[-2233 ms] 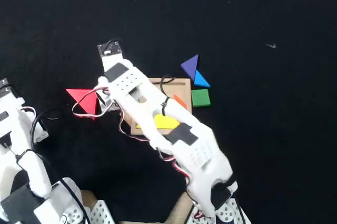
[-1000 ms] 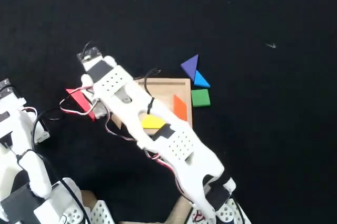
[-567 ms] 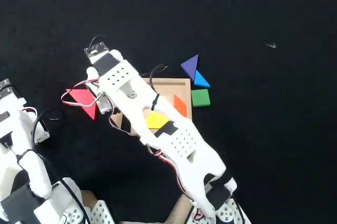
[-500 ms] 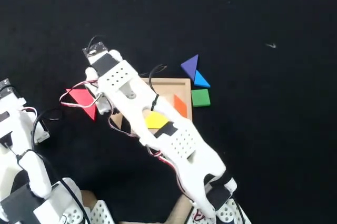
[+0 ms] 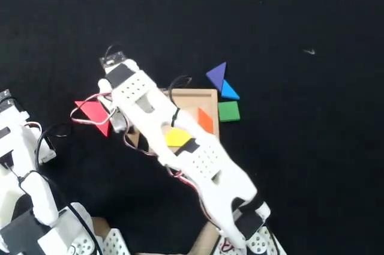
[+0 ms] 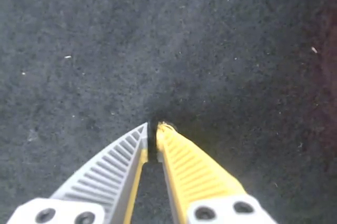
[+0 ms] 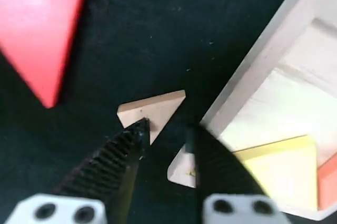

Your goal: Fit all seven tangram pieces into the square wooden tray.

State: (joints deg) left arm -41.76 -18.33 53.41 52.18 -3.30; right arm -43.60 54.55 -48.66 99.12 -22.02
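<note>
From above, the right arm [image 5: 157,124] stretches across the square wooden tray [image 5: 207,94], with the red triangle [image 5: 93,114] just left of it. Left wrist: the left gripper [image 6: 156,129] is pressed together over the black table [image 6: 158,34]. Right wrist: the right gripper [image 7: 166,126] is spread, with a pale wooden triangle [image 7: 155,108] at its tips, beside the tray's corner.

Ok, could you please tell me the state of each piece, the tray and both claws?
tray: flat, holding two pieces.
yellow piece: in tray.
orange piece: in tray.
red triangle: outside tray.
tan triangle: outside, by tray corner.
purple triangle: outside.
blue triangle: outside.
green square: outside.
right claw: open, empty, at tan triangle.
left claw: shut, empty.
</note>
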